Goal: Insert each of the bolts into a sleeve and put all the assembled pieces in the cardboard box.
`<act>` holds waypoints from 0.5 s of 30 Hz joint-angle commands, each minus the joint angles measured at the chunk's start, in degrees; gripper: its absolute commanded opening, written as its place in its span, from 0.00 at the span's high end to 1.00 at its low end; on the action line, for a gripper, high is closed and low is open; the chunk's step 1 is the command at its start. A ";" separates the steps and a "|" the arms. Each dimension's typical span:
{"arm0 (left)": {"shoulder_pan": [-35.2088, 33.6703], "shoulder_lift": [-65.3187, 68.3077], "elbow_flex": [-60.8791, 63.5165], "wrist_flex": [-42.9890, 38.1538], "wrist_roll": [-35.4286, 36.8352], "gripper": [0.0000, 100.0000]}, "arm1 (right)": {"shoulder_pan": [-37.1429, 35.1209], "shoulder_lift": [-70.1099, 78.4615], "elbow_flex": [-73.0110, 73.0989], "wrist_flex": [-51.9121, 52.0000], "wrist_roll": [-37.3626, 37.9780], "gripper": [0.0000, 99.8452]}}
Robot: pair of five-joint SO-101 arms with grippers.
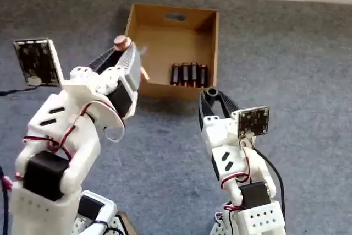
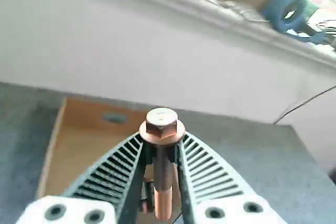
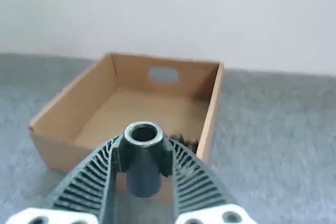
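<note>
Cardboard box [image 1: 215, 31] is holding a row of assembled pieces [image 1: 190, 74] against its near wall. Left hand [image 2: 161, 153] is pinching a copper bolt [image 2: 161, 124] at the box's left wall; right hand [image 3: 143, 153] is pinching a dark sleeve [image 3: 143, 135] just outside the near wall.

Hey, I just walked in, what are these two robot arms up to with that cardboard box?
The left gripper is shut on a copper-coloured hex-head bolt, held up beside a side wall of the open brown cardboard box. The right gripper is shut on a black tubular sleeve, just in front of the box. The bolt is not yet in the sleeve. A row of dark cylindrical pieces already lies inside the box against its near wall.
</note>
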 commanded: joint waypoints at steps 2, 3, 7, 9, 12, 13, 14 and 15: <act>8.75 -1.19 7.78 -15.74 -0.62 0.99 | -0.66 -0.57 -0.48 -7.69 -0.18 0.99; 10.86 -1.10 9.54 -18.46 -0.62 0.99 | -0.66 -0.75 -0.40 -8.04 -0.18 0.99; 15.96 -1.10 13.85 -26.20 -1.05 0.99 | -0.66 -0.92 -0.04 -8.04 -0.53 0.99; 16.84 -0.92 13.85 -28.22 -4.13 0.99 | -0.66 -0.92 -0.04 -8.22 -0.53 0.99; 17.10 1.01 13.76 -29.63 -8.62 0.99 | -0.66 -0.92 -0.04 -8.22 -0.53 0.99; 17.10 2.77 13.67 -29.89 -10.11 0.99 | -0.66 -0.92 -0.04 -8.22 -0.53 0.99; 17.10 4.53 13.67 -30.33 -11.60 0.99 | -0.66 -0.92 -0.04 -8.22 -0.53 0.99; 17.19 6.55 13.58 -31.12 -13.27 0.99 | -0.66 -0.92 -0.04 -8.22 -0.53 0.99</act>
